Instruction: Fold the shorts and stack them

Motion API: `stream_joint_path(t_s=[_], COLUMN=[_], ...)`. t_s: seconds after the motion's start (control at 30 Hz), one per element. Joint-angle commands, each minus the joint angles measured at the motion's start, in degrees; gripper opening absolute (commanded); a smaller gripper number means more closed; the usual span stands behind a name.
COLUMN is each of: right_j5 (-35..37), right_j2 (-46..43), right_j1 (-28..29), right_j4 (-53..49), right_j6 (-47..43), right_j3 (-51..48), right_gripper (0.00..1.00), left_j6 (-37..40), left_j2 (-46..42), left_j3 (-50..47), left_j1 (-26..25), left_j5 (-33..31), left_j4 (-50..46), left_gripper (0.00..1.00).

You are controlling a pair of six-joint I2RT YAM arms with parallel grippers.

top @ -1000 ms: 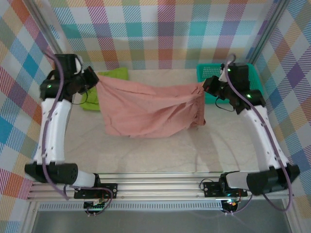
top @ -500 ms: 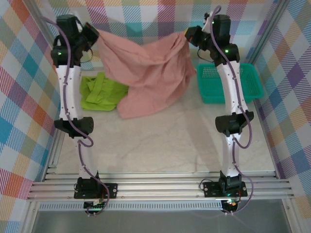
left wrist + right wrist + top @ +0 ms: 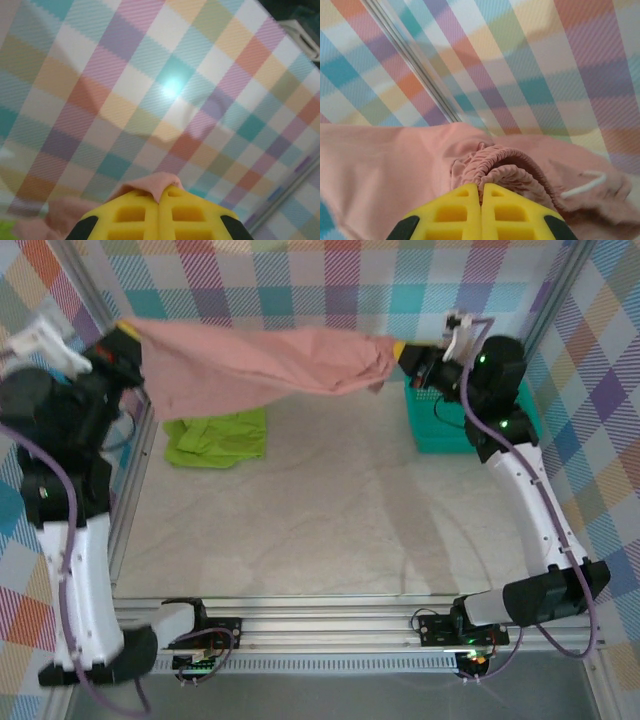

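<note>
1 pink shorts (image 3: 260,365), 1 green shorts (image 3: 215,438)

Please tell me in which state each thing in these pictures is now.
pink shorts: held in the air, stretched between both grippers, unfolded.
green shorts: lying loosely on the table, far left, not held.
teal basket: standing on the table, partly hidden behind the right arm.
left gripper: jaws shut on the pink shorts.
right gripper: jaws shut on the pink shorts' gathered waistband.

Airborne shorts (image 3: 270,365) left of basket (image 3: 437,430)
</note>
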Motion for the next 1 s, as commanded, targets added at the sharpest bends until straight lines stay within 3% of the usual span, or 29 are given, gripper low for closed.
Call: stream_joint_path(t_s=[0.0,0.13,0.33,0.6,0.77,0.97], right_j5=[-1.0,-1.6,0.8,7.2,12.1,17.7], right_j2=[0.2,-3.9,-12.4,-21.8,-24.1,-27.3], right_j1=[0.0,0.2,3.5,10.2,11.2,11.3], right_j4=[2.9,0.6,-6.6,-21.8,-32.1,-40.5], right_j6=[-4.4,-1.9,3.3,13.5,20.6,22.0], right_j3=[-12.9,-25.2,-37.6,-46.2,-49.1,-47.2], right_gripper=[0.00,0.00,0.00,0.00,0.00,0.00], left_j6=[2.2,0.8,-1.7,-2.2,-0.9,3.2], left_j2=[-4.0,-13.5,-24.4,-26.4,-26.8,-25.1], left_j3=[-20.6,-38.0,-45.4,-45.8,-43.6,-35.7], left_j1=[-1.6,-3.3,-3.4,-3.4,-3.4,-3.4], left_j5=[1.8,-1.7,-10.8,-17.1,-19.3,-21.4], left_j4=[7.1,3.1,-11.2,-24.6,-27.5,-27.9], left_gripper=[0.00,0.00,0.00,0.00,0.00,0.00])
